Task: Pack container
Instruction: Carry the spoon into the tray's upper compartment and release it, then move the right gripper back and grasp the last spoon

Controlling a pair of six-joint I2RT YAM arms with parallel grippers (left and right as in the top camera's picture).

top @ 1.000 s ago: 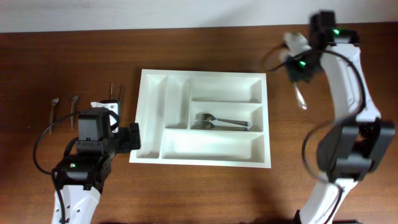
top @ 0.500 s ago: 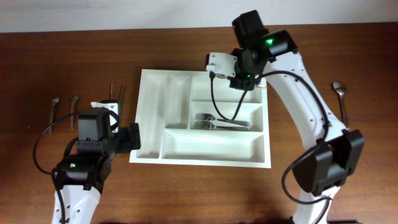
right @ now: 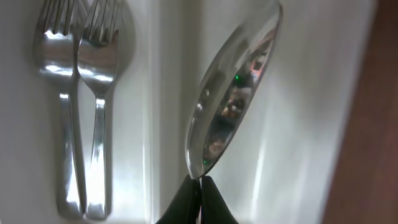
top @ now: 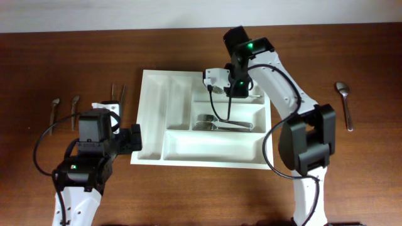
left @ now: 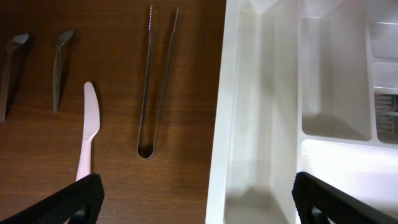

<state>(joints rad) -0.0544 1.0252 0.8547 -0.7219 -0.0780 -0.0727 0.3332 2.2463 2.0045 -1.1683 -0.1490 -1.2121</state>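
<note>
The container, a large white cutlery tray [top: 154, 76], lies in the middle of the table. Two metal forks [top: 223, 122] lie side by side in its middle wide compartment and also show in the right wrist view [right: 81, 112]. My right gripper [top: 230, 93] is above the tray's upper right part. In its wrist view the right gripper [right: 200, 186] is shut on a metal spoon [right: 233, 99], bowl pointing away, over a white compartment beside the forks. My left gripper [left: 199, 208] is open and empty, straddling the tray's left rim [left: 224, 124].
Left of the tray lie metal tongs [left: 155, 81], a white plastic knife [left: 87, 137] and two spoons [left: 12, 62] [left: 60, 62]. Another spoon [top: 343, 103] lies on the wood at the far right. The left arm [top: 94, 141] sits by the tray's left edge.
My right arm has swung from the far right of the table to over the tray, carrying the spoon. The left arm has not moved.
</note>
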